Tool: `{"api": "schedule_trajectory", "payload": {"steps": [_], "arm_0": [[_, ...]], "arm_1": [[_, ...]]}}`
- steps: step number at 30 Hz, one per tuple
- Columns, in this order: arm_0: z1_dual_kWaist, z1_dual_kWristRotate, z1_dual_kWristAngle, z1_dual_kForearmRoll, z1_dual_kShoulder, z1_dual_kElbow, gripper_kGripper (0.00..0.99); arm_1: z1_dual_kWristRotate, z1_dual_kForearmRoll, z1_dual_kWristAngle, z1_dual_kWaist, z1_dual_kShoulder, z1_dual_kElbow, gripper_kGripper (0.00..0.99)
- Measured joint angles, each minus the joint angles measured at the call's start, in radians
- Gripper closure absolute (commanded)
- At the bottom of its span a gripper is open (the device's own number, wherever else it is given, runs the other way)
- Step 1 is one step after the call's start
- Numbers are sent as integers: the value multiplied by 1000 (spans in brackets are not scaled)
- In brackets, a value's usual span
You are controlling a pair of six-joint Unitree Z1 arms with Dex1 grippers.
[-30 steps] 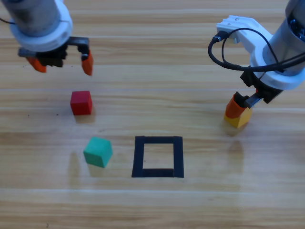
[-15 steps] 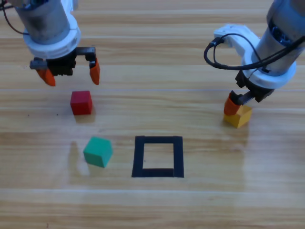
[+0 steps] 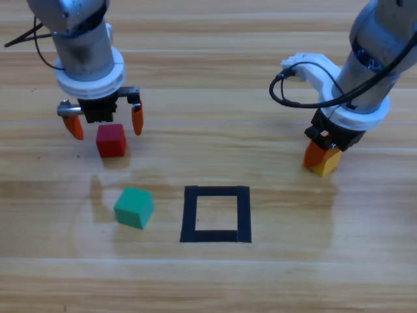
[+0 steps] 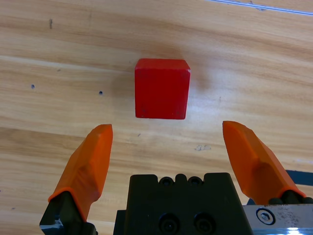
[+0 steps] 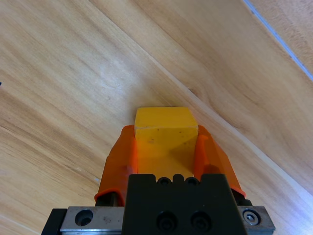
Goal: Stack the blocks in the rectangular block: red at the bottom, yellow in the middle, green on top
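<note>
Lining up on the small bright-red cube (image 3: 111, 140), your left gripper (image 3: 104, 124) has its jaws spread wide, straddling it from just above. Drop straight so both jaws meet flat faces, then squeeze. Right gripper (image 3: 321, 150) is clamped on the small yellow cube (image 3: 327, 162) at the table. Black tape rectangle (image 3: 215, 214) and teal-green cube (image 3: 134, 207) sit on bare wooden table (image 3: 215, 78), plenty of room.

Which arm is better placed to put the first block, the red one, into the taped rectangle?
Left. Its open claw hangs over the red cube, which sits just ahead of the gap. The right claw is shut on the yellow cube, which goes second. The black outline holds nothing.
</note>
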Motion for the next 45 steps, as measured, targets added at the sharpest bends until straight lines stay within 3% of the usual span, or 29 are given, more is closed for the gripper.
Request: {"api": "schedule_trajectory", "payload": {"steps": [2,13,20,22,25,29,31,35,36,45], "arm_0": [[0,-4,0,0,11,-4,30],[5,-5,-2,-10,71,-25,31],[33,9,-9,-46,83,-25,57],[40,15,-10,-55,91,-25,70],[48,20,-12,-73,104,-23,122],[56,38,-21,-87,111,-12,324],[58,50,-25,-94,111,-6,472],[58,61,-30,-106,109,2,907],[58,67,-31,-107,107,6,965],[59,163,-34,-105,85,22,990]], "arm_1": [[0,2,1,-4,0,-1,798],[5,62,6,-15,-4,0,800],[212,108,89,-22,-31,23,798],[265,116,86,-21,-75,66,798],[373,137,25,-3,-186,99,798],[450,167,22,24,-318,140,798],[476,171,22,39,-377,167,800],[517,172,22,71,-455,197,800],[518,172,22,77,-467,200,800],[537,172,14,94,-482,207,800]]}}
